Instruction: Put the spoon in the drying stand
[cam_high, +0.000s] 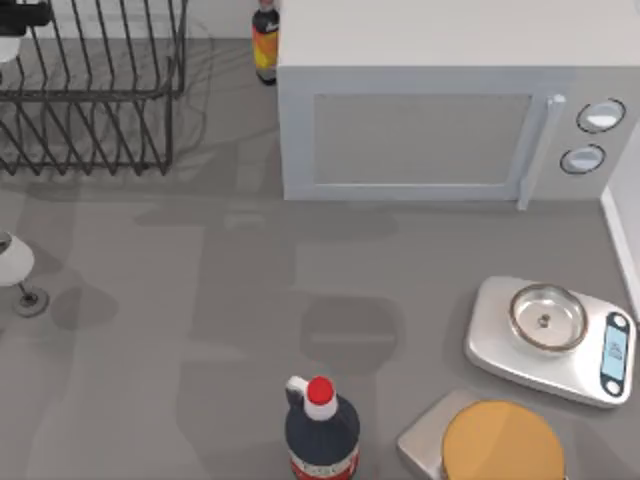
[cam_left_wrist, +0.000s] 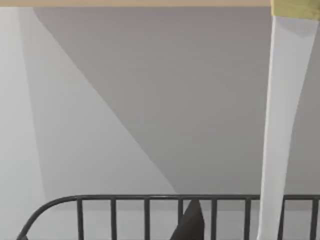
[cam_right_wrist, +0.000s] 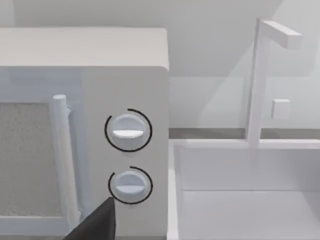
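**Spoon held above the drying stand, about to go in**

Grey tabletop fills the top view. Nearest, at six o'clock, stands a dark bottle with a red cap, and at five o'clock a round yellow-topped thing. At four o'clock sits a silver kitchen scale carrying a small metal bowl. At nine o'clock a small white wine glass stands at the table's edge. Farther off, from twelve to two o'clock, is a white microwave. At eleven o'clock is the drying stand, a black wire rack.

The left gripper shows as a dark shape at the far ten-to-eleven o'clock corner, over the stand. In the left wrist view the spoon hangs as a long white handle just above the stand's top rail, so the gripper seems clenched on it. The right gripper is parked facing the microwave's dials; whether it is released I cannot tell.

Judged step: the placing itself. The next move likely calls for lowering the spoon between the bars, then letting go.
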